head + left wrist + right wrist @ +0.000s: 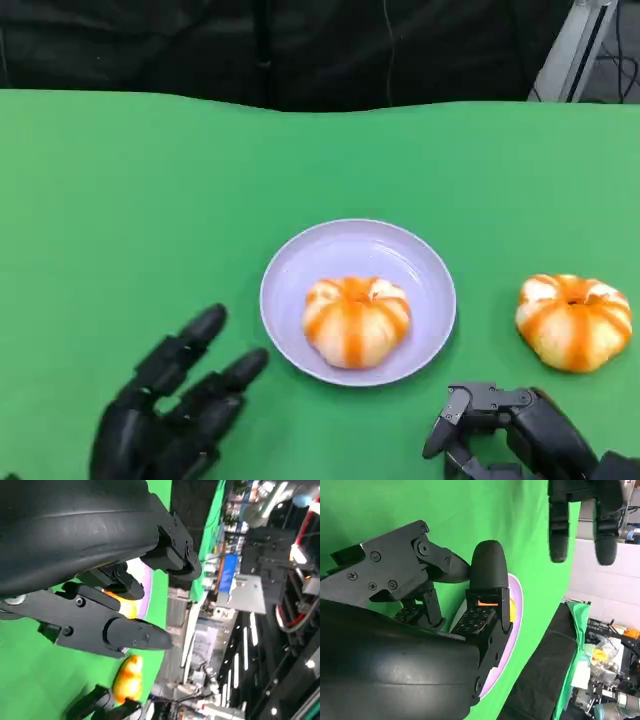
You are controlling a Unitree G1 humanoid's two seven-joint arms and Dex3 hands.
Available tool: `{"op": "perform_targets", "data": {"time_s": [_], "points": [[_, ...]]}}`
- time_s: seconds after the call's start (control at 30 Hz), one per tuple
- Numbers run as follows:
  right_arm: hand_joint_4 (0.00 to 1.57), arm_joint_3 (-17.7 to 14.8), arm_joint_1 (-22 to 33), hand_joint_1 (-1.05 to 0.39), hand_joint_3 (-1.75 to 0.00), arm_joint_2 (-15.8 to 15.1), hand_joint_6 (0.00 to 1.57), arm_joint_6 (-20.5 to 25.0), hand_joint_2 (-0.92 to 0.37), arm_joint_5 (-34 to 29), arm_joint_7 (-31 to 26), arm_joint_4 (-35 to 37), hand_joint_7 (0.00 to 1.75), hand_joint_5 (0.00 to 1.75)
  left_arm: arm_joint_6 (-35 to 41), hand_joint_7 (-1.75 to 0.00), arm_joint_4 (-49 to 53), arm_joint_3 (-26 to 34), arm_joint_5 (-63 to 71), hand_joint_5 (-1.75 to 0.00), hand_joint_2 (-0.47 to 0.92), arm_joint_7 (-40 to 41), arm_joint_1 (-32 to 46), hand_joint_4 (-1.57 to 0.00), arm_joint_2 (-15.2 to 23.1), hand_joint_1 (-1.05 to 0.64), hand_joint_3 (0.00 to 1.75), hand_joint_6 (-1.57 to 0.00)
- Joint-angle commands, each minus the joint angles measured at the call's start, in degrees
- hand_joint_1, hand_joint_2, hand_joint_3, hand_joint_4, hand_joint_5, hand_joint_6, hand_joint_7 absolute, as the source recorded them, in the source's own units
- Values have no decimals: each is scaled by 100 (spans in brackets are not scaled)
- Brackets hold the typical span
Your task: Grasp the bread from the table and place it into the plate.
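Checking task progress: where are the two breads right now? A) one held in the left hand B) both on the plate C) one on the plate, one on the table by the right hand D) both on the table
C: one bread sits on the plate; the other bread lies on the green table, just beyond the right hand, untouched.

One bread (356, 320) sits in the plate (345, 246) at the middle of the bench (120, 200); a second bread (574, 321) lies on the bench, right of the plate.
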Motion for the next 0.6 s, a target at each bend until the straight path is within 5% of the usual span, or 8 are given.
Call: {"op": "perform_targets", "data": {"time_s": [0.03,0.6], "points": [[83,-34,8,-13,-83,-51,86,-40,-69,33,20,23,111,145,-318,-2,215,-36,375,-3,92,243,-110,-86,17,7,33,-64],[82,-25,31,-13,-84,-101,85,-72,-68,-20,-5,-26,113,143,-739,-4,596,-60,920,-8,92,854,-488,-106,15,5,43,-76]]}}
